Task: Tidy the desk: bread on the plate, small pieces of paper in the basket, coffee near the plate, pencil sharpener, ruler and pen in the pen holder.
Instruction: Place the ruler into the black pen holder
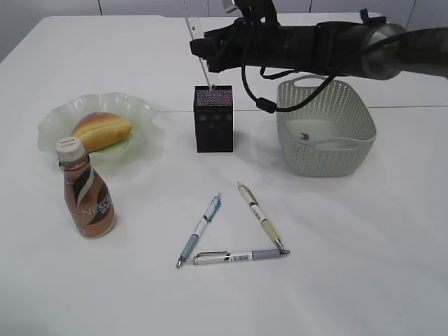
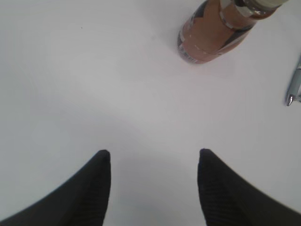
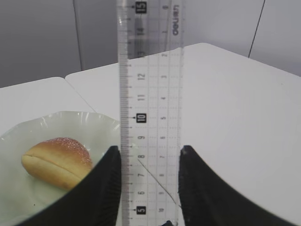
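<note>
My right gripper (image 1: pixel 201 47) (image 3: pixel 149 151) is shut on the edges of a clear ruler (image 1: pixel 204 66) (image 3: pixel 150 94). It holds the ruler upright above the black pen holder (image 1: pixel 213 124), with the lower end at the holder's mouth. The bread (image 1: pixel 102 130) (image 3: pixel 56 160) lies on the pale green plate (image 1: pixel 56 115) (image 3: pixel 89 123). The coffee bottle (image 1: pixel 87 199) (image 2: pixel 216 33) stands in front of the plate. Three pens, blue (image 1: pixel 201 227), yellow (image 1: pixel 260 215) and grey (image 1: pixel 238 256), form a triangle on the table. My left gripper (image 2: pixel 154 153) is open and empty over bare table. No pencil sharpener shows.
The green basket (image 1: pixel 353 150) stands to the right of the pen holder, under my right arm, with a small scrap (image 1: pixel 305 136) inside. A pen tip (image 2: pixel 292 92) shows at the right edge of the left wrist view.
</note>
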Tool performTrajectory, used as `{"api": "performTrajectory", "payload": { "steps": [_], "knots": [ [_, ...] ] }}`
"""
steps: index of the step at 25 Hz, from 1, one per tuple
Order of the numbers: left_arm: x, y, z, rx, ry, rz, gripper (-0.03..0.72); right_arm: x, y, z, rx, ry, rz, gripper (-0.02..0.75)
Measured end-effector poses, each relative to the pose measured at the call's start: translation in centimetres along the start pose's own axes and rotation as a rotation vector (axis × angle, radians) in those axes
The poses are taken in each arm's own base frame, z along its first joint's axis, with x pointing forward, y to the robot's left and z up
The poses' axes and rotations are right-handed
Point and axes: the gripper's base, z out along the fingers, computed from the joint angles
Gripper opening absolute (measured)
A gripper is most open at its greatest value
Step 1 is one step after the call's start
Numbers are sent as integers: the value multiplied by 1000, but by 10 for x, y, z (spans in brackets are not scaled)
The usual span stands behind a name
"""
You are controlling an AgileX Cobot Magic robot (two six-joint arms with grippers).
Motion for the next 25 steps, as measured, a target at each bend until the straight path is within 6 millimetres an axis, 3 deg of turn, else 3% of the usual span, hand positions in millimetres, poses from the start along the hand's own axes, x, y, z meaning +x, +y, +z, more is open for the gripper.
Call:
{"api": "performTrajectory", "payload": {
  "steps": [13, 18, 25],
  "knots": [
    [0, 0, 0, 0, 2, 0, 433, 46, 0, 14, -10, 58, 59, 296],
    [0, 0, 0, 0, 5, 0, 433, 48, -1, 15, -7, 63, 64, 363],
    [2, 3, 0, -27, 28, 19, 433, 45, -2, 14, 14, 64, 183, 375]
  ]
}}
